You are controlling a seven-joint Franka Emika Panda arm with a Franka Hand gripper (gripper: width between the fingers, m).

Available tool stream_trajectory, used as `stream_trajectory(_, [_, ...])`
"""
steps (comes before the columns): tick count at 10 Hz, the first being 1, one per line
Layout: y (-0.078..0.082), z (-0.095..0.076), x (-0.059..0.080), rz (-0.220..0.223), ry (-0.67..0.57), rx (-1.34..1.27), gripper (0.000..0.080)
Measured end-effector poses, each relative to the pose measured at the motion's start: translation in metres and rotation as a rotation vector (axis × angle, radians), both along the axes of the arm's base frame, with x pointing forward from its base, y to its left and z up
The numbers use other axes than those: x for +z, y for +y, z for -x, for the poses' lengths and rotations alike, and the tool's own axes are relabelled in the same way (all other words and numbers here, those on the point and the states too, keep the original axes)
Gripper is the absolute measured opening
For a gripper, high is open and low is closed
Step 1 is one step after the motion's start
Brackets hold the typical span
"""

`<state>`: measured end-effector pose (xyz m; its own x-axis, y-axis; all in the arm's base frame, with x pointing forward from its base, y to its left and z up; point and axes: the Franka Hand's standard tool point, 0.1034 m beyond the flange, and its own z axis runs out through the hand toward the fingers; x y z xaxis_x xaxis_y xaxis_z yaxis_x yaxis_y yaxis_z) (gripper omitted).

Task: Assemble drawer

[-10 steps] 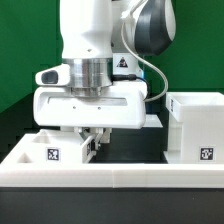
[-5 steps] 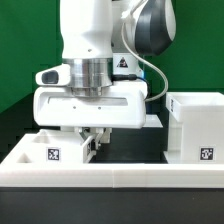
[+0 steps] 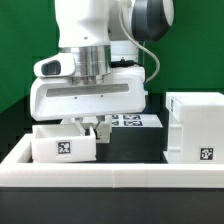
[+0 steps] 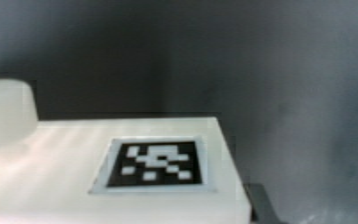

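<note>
A small white drawer piece (image 3: 64,144) with a black marker tag sits at the exterior view's left, raised and tilted so its tagged face shows. My gripper (image 3: 90,128) stands over its right edge, and its fingers appear shut on that edge. In the wrist view the same piece fills the lower half as a white face with a tag (image 4: 158,163). One dark fingertip (image 4: 259,204) shows by its corner. A rounded white shape (image 4: 2,110) lies beside the piece. A larger white drawer box (image 3: 195,128) with a tag stands at the right.
The marker board (image 3: 135,120) lies on the black table behind the gripper. A long white rail (image 3: 120,176) runs across the front. A green wall stands behind the arm.
The gripper has risen. The small drawer piece has come up with it and tilted, and its tagged face still shows.
</note>
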<state>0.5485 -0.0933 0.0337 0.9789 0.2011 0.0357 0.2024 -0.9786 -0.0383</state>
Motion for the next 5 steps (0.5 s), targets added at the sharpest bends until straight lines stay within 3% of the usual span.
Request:
stream_trajectory(3, [0.02, 0.017, 0.005, 0.019, -0.018, 0.299, 0.0041])
stream_trajectory(5, [0.016, 0.025, 0.003, 0.021, -0.005, 0.411, 0.0041])
